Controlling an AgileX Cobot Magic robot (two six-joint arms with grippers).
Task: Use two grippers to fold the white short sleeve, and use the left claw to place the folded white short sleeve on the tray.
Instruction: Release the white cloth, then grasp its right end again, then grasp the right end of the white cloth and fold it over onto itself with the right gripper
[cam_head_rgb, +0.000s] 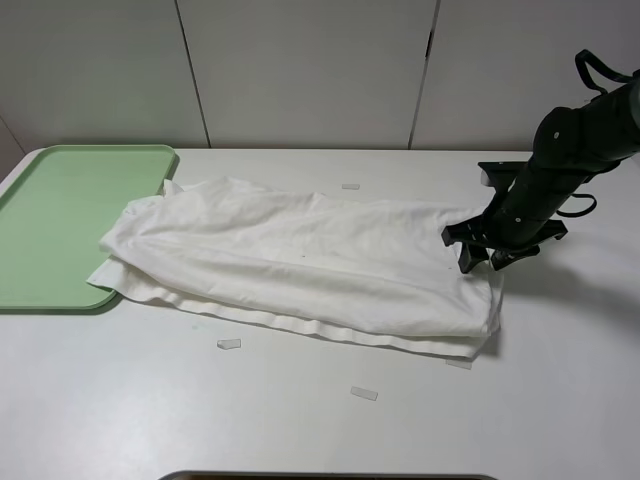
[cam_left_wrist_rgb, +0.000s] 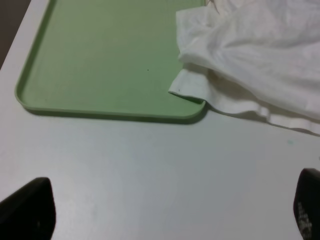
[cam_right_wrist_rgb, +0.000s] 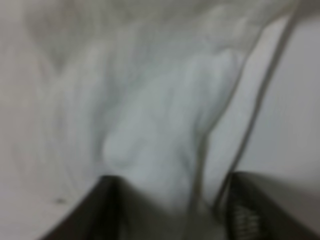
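White short sleeve overlaps the tray; right hand released at its edge, left hand released.

Wrinkled white T-shirt, folded lengthwise, flat on the surface, one end overlapping a corner of the pale green tray, other end beneath my right end effector, jaws apart.

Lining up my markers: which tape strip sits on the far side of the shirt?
The lone strip beyond the white short sleeve's back edge. The other strips all lie off its front edge, nearer the camera.
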